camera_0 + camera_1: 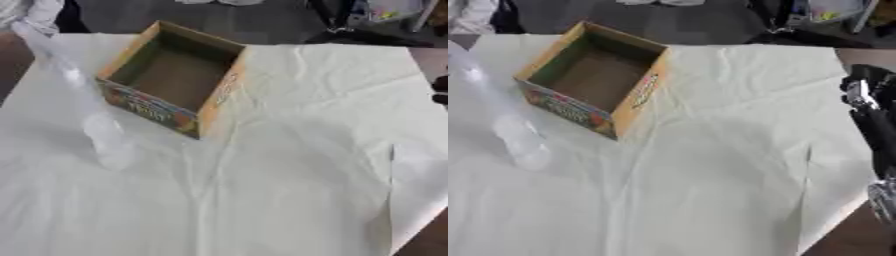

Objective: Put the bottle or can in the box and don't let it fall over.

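1. I see the open-topped cardboard box with colourful printed sides (175, 75) standing upright toward the far left of the counter with its crumpled white cloth cover (289, 175). Its brown inside looks empty.

2. The task's thing, as far as I can make out, is a clear, blurred plastic bottle (522, 142) just beside the box's near left corner, outside it. I cannot tell whether it stands on the cloth or is held up, nor whether anything grips it.

3. My right arm shows only at the right edge of both eye views, as a black and silver right hand (868, 107). It is well apart from both bottle and box, and I cannot tell how its fingers are set.

4. My left hand shows in neither view.

5. I judge the placing step is not yet done: the bottle is beside the box, not in it.

6. The next move calls for lifting the bottle upright over the near wall, lowering it until its base meets the box floor, and only then letting go, since a tall light bottle tips easily.
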Controlling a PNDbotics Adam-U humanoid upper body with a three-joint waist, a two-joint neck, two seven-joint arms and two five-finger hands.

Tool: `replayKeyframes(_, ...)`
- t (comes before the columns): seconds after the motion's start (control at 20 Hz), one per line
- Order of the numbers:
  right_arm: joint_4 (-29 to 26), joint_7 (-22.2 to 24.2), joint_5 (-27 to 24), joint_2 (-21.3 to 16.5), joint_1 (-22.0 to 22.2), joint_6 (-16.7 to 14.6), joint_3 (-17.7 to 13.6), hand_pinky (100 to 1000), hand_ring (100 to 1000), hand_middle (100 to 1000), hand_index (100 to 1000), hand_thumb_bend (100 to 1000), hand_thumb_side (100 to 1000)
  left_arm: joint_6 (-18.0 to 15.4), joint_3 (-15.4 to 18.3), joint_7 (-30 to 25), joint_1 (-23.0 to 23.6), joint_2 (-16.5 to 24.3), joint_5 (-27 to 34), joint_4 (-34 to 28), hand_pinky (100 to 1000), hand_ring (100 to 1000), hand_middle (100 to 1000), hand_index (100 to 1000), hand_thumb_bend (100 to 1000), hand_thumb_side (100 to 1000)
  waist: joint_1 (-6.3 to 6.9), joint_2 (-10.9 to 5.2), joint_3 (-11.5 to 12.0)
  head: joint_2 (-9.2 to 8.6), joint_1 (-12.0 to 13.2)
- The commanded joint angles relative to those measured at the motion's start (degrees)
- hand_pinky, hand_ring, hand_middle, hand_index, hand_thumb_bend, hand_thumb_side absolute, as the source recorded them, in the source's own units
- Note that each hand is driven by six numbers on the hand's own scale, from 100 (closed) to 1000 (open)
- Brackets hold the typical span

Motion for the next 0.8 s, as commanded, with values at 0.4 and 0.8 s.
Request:
replayKeyframes(0.4,-0.67,-0.47,0.49,-1.86,0.41,0.37,-0.6,727,717,606,733,100,564,0.58,-1.18,-18.6,-5.84,9.49,-1.62,-0.83,838,831,813,878,100,997,0.35,-1.89,1.21,0.04,-1.9)
replayKeyframes(0.8,-0.67,-0.19,0.27,-2.12,0.49,0.24,-0.39,727,716,605,733,100,562,2.47,-3.43,-28.04,-12.52,12.71,0.36,-0.35,841,832,813,880,100,1000,0.07,-2.41,0.82,-0.77,-0.6)
